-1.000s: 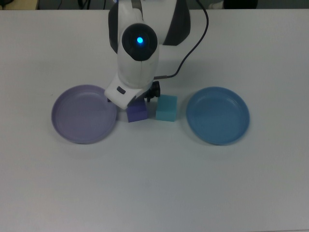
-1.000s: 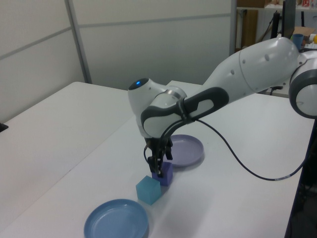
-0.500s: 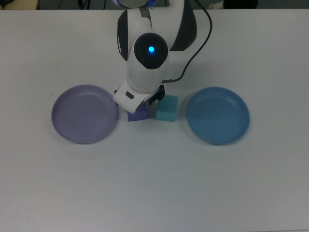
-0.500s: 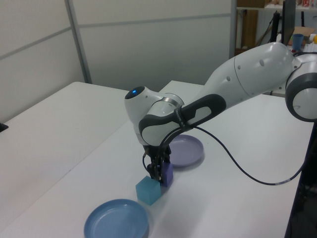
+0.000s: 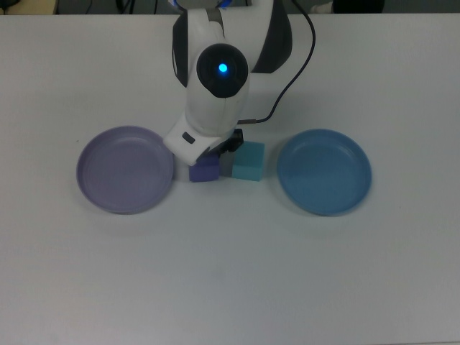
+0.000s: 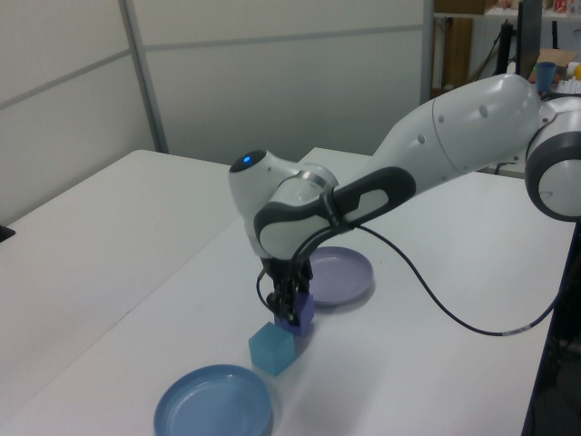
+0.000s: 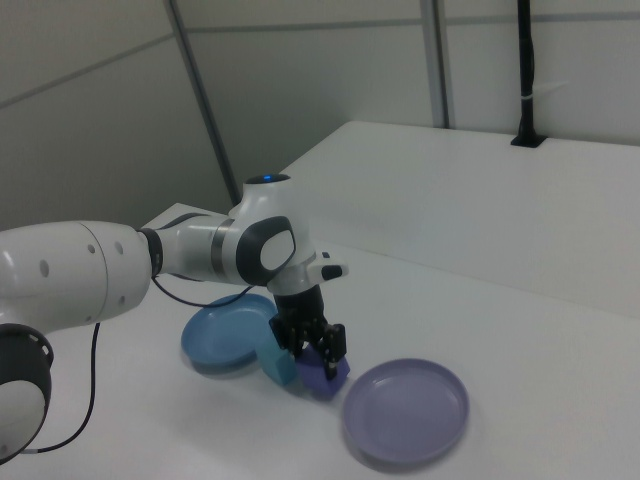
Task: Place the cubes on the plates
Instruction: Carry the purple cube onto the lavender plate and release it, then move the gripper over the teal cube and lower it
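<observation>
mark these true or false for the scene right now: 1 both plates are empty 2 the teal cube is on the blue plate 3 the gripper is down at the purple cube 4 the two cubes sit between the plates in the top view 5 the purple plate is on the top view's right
1. Both plates are empty. True: neither the purple plate nor the blue plate holds anything.
2. The teal cube is on the blue plate. False: the teal cube sits on the table, beside that plate.
3. The gripper is down at the purple cube. True: the gripper is low over the purple cube.
4. The cubes sit between the plates. True.
5. The purple plate is on the top view's right. False: it is on the top view's left.
</observation>
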You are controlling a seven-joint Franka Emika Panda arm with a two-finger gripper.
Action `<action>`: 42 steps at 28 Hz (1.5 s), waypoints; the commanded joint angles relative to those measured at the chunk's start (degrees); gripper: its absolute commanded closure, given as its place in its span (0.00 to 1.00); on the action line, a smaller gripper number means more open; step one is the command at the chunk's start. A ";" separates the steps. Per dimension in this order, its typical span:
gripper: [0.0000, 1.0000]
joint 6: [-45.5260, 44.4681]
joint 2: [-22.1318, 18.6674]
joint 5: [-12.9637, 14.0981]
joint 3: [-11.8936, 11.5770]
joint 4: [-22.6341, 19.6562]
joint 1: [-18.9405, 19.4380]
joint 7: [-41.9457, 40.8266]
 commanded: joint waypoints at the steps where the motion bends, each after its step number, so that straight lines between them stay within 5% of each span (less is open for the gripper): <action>1: 0.84 -0.87 -3.46 1.69 -0.22 -0.18 -2.10 0.89; 19: 0.77 0.79 -0.57 2.22 -0.31 1.05 -12.38 1.76; 21: 0.63 1.85 -0.57 2.75 -0.31 1.50 -12.65 3.43; 23: 0.09 2.03 -0.57 3.01 -0.31 1.50 -12.56 6.15; 24: 0.00 2.12 -0.57 2.93 -0.31 1.50 -12.47 6.77; 37: 0.00 1.59 -1.44 3.01 0.31 1.76 -11.86 7.30; 42: 0.00 -0.17 -1.80 3.28 0.57 1.58 -8.26 7.30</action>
